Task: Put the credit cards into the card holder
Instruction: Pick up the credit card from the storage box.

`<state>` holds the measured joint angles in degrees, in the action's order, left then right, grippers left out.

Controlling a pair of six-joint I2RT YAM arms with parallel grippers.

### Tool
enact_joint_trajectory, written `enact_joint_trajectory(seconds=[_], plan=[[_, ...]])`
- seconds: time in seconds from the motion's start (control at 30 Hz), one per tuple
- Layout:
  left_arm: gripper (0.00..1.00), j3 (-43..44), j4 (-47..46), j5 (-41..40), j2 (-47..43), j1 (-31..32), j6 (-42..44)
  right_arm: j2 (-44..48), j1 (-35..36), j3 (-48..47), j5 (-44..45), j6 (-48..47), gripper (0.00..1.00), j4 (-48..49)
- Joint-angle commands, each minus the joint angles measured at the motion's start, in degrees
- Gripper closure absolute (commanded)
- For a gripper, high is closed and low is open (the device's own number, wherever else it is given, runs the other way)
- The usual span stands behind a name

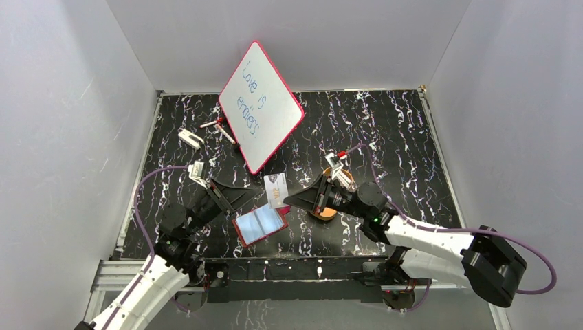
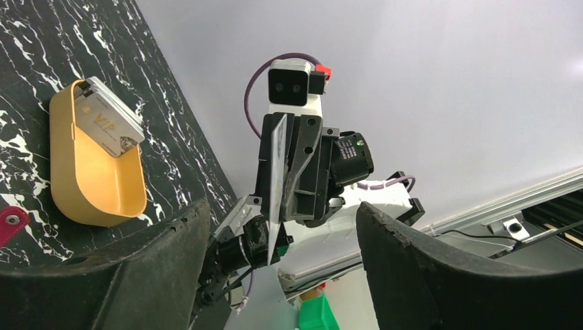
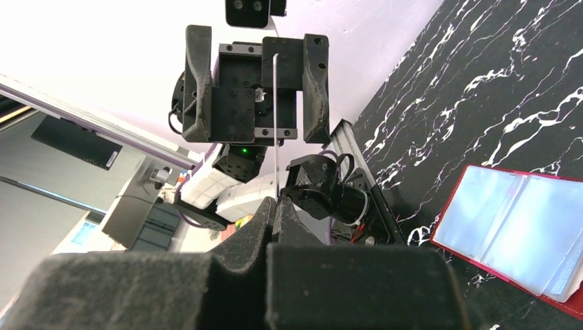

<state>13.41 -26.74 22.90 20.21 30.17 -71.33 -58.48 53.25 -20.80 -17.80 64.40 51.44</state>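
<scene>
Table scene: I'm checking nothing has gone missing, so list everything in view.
held credit card: one, pale grey, upright between the grippers.
tray credit cards: at least two, pale grey, stacked leaning in the tray.
card holder: one, dark red with bluish sleeves, open on the table's near side.
tray: one, orange-tan, beneath the right arm.
whiteboard: one, white with red frame, propped at the back.
small sticks: about two, red and white, left of the whiteboard.
small object: one, white, further left.
table: one, black marbled.
left gripper: one, black, open.
right gripper: one, black, shut on the held credit card.

Black white-veined marble tabletop (image 1: 385, 130), pale grey walls (image 1: 69, 103) on 3 sides, even light
</scene>
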Motion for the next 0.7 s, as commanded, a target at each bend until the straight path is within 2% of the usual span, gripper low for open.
enact_joint_trajectory(seconds=[0.0, 0.17, 0.4, 0.47, 0.67], plan=[[0.27, -0.28, -1.53, 1.38, 1.51, 0.15, 1.28, -3.06, 1.26, -4.32, -2.52, -0.01, 1.00, 2.99], [0.41, 0.17, -5.57, 4.90, 5.42, 0.15, 0.44, -5.37, 2.39, -5.39, -2.70, 0.10, 1.00, 4.58], [0.74, -0.63, -4.16, 3.74, 3.35, 0.15, -0.29, -5.07, 2.46, -5.22, -2.47, -0.10, 1.00, 3.98], [0.79, -0.98, -4.47, 3.74, 3.35, 0.16, -0.52, -5.14, 2.49, -5.22, -2.57, -0.23, 1.00, 3.78], [0.83, -1.02, -6.46, 5.33, 5.79, 0.15, -0.83, -6.31, 2.95, -6.10, -3.50, -0.36, 1.00, 3.41]])
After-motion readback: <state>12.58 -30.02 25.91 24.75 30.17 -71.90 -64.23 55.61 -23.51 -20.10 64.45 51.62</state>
